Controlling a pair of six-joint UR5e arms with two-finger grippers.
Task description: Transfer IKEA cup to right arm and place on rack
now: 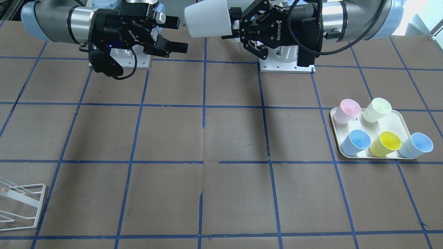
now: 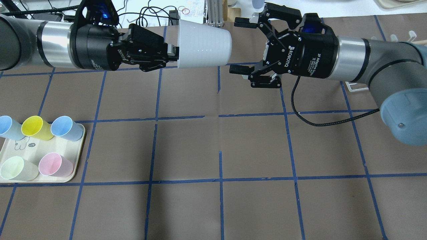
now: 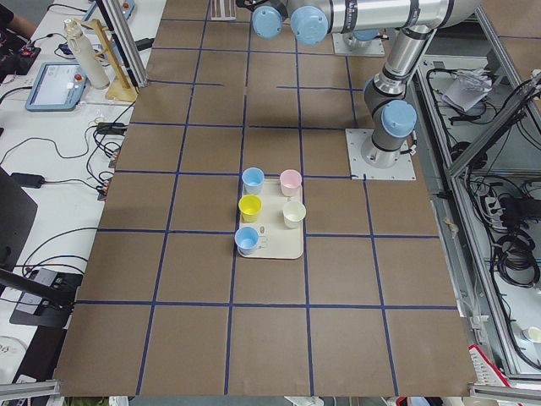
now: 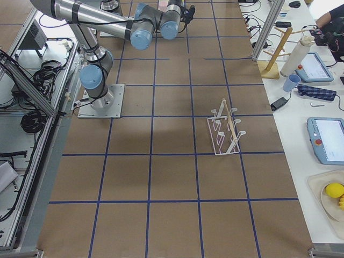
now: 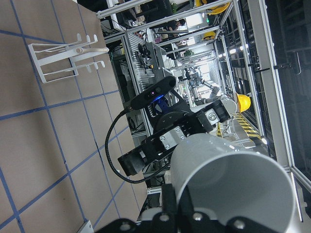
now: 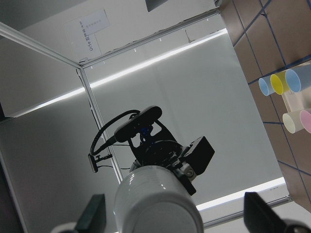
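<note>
The IKEA cup [image 2: 203, 43] is white and lies horizontal in the air above the table's robot side. My left gripper [image 2: 171, 55] is shut on the cup's rim, with the open mouth toward the gripper. The same grip shows in the front view, left gripper [image 1: 233, 27] on the cup [image 1: 206, 18]. My right gripper [image 2: 238, 46] is open, facing the cup's base. Its fingertips are level with the base and do not touch it. In the right wrist view the cup [image 6: 155, 199] sits between the spread fingers [image 6: 95, 211]. The white wire rack [image 4: 226, 129] stands on the robot's right side.
A cream tray [image 2: 23, 148] on the robot's left holds several cups: two light blue, one yellow, one pink, one cream. The rack also shows at the front view's lower left corner [image 1: 20, 204]. Blue tape lines grid the brown table.
</note>
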